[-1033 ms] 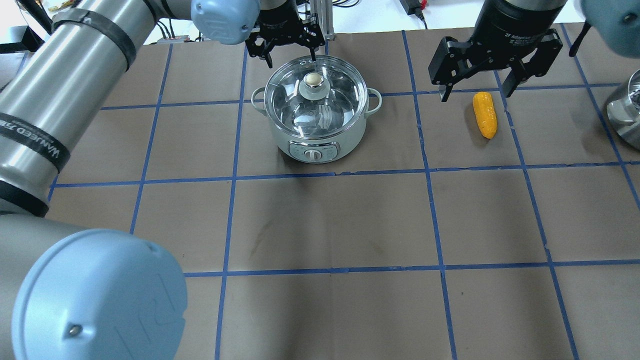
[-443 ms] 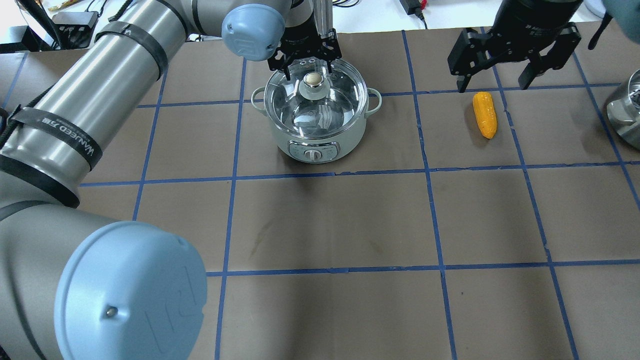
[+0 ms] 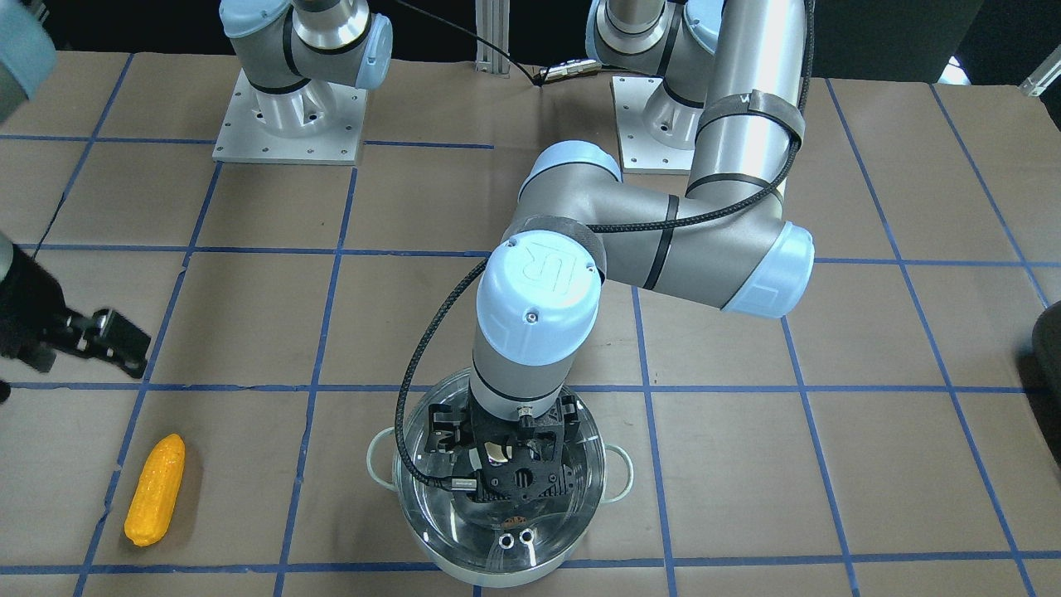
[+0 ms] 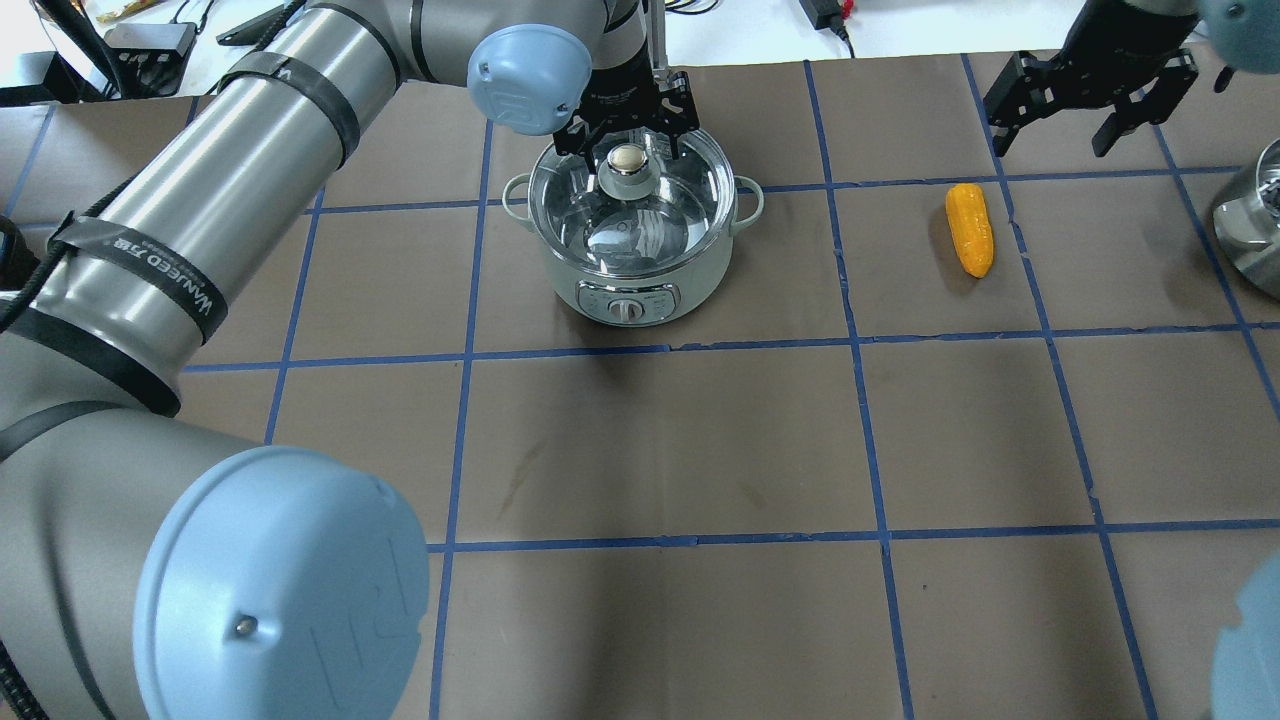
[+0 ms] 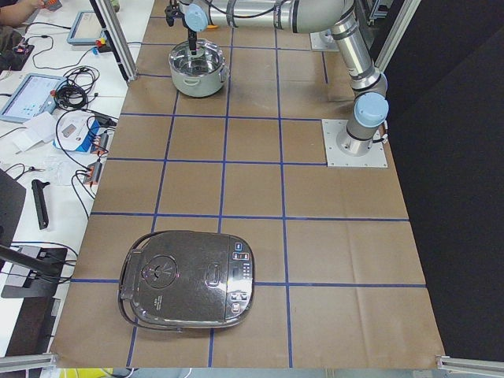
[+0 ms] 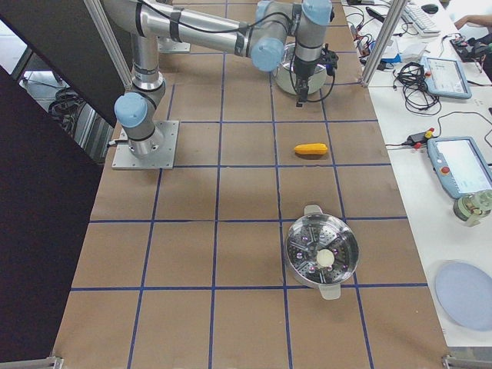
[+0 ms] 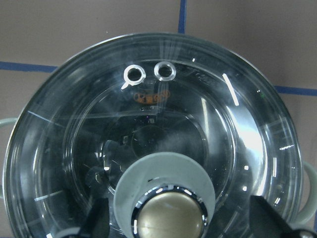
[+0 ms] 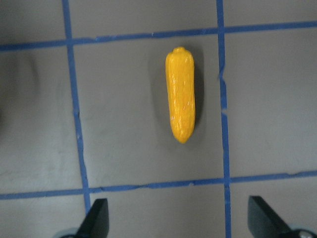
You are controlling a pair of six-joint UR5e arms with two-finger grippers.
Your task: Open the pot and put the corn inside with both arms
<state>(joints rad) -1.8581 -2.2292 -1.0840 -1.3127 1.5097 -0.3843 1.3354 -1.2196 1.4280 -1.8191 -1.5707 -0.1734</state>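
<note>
The steel pot [image 4: 640, 275] stands at the table's far middle with its glass lid [image 4: 660, 215] on. My left gripper [image 4: 627, 150] is open, with a finger on each side of the lid's knob [image 4: 627, 158], not closed on it. The left wrist view shows the knob [image 7: 171, 218] between the fingers [image 7: 96, 223]. The yellow corn [image 4: 970, 228] lies on the table to the pot's right. My right gripper [image 4: 1052, 135] is open and empty, raised beyond the corn's far end. The right wrist view shows the corn [image 8: 181, 99] well ahead of the fingertips [image 8: 267, 218].
A second steel pot [image 4: 1250, 230] sits at the table's right edge, past the corn. A dark rice cooker [image 5: 189, 279] stands at the table's left end. Blue tape lines grid the brown table cover [image 4: 660, 450].
My left gripper has come in over the lid and now straddles the knob. My right gripper has come down and closer to the corn. Pot and corn have not moved.
</note>
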